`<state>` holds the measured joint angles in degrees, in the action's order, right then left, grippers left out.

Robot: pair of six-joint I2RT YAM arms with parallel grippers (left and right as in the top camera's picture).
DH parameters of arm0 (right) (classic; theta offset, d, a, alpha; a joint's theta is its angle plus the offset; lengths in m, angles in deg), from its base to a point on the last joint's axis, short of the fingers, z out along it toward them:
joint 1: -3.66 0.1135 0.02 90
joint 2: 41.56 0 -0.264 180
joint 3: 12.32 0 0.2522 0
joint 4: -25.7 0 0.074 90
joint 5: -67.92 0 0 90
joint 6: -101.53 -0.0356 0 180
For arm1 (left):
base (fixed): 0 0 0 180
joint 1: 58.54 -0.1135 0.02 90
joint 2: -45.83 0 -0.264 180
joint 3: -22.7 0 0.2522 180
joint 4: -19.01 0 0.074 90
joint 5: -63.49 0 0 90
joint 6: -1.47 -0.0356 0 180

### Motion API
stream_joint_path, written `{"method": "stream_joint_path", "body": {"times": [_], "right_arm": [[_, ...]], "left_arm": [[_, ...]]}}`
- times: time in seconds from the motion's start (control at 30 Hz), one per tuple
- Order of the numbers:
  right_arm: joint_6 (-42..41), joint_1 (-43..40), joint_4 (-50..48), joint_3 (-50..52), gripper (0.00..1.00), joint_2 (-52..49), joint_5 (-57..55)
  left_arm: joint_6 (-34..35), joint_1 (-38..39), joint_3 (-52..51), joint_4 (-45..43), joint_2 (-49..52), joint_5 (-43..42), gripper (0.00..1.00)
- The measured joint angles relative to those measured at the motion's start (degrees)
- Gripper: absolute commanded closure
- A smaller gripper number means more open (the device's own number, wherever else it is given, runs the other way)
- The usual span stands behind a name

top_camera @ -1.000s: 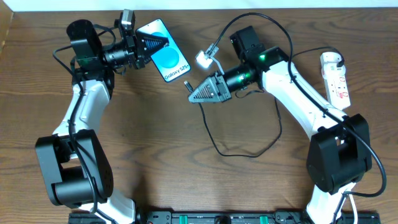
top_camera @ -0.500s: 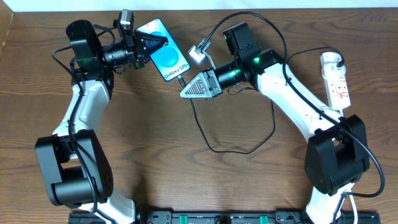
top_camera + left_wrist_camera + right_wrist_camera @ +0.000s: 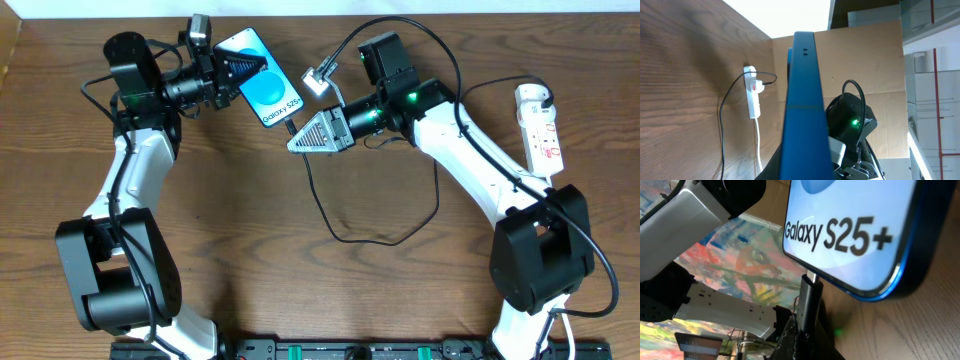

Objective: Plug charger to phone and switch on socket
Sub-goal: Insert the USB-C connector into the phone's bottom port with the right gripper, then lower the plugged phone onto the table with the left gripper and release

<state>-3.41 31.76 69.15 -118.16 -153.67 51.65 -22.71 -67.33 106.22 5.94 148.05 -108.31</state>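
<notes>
The phone (image 3: pixel 266 88), blue-cyan screen with "Galaxy S25+" text, is held tilted at the table's back left by my left gripper (image 3: pixel 240 70), shut on its far end. In the left wrist view it shows edge-on as a blue slab (image 3: pixel 804 110). My right gripper (image 3: pixel 300 137) is shut on the charger's small plug tip (image 3: pixel 809 302), which touches the phone's bottom edge (image 3: pixel 860 250). The black charger cable (image 3: pixel 345 232) loops across the table. Its white plug (image 3: pixel 320 82) sits in the socket strip. The white socket strip (image 3: pixel 540 128) lies at the far right; it also shows in the left wrist view (image 3: pixel 754 95).
The socket's white cord (image 3: pixel 759 145) runs along the wood table (image 3: pixel 250 260). A cardboard wall (image 3: pixel 865 60) stands at the table's right side. Both arm bases sit at the front edge.
My right gripper has moved left and up with the plug tip, from apart from the phone to touching its bottom edge. The left gripper and phone have barely moved.
</notes>
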Motion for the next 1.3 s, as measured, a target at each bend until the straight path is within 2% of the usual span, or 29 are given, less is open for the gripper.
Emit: {"method": "stream_joint_path", "body": {"times": [0.53, 0.87, 0.9, 0.93, 1.0, 1.3], "right_arm": [[-0.42, 0.0, -0.63, 0.02, 0.99, 0.0, -0.13], [-5.27, -0.07, -6.43, 0.96, 0.99, 0.0, -0.09], [-5.44, -0.07, -6.34, 0.96, 0.98, 0.0, -0.11], [-5.46, -0.07, -6.27, 0.96, 0.89, 0.0, -0.11], [-5.35, -0.07, -4.63, 0.96, 0.84, 0.0, -0.63], [-2.16, -4.7, 6.88, 0.66, 0.71, 0.0, -1.73]], "left_arm": [[-0.26, -0.11, 0.0, -0.11, 0.0, -2.05, 0.93], [-0.22, -0.11, 0.02, -0.31, 0.0, -0.15, 0.93], [-0.22, -0.11, 0.02, -0.28, 0.0, -0.15, 0.93], [-0.22, -0.11, 0.02, -0.28, 0.0, -0.17, 0.93], [-0.22, -0.04, 0.02, -0.22, 0.0, -0.63, 0.93], [-1.33, 0.61, 0.02, 0.04, 0.0, -2.64, 0.93]]}}
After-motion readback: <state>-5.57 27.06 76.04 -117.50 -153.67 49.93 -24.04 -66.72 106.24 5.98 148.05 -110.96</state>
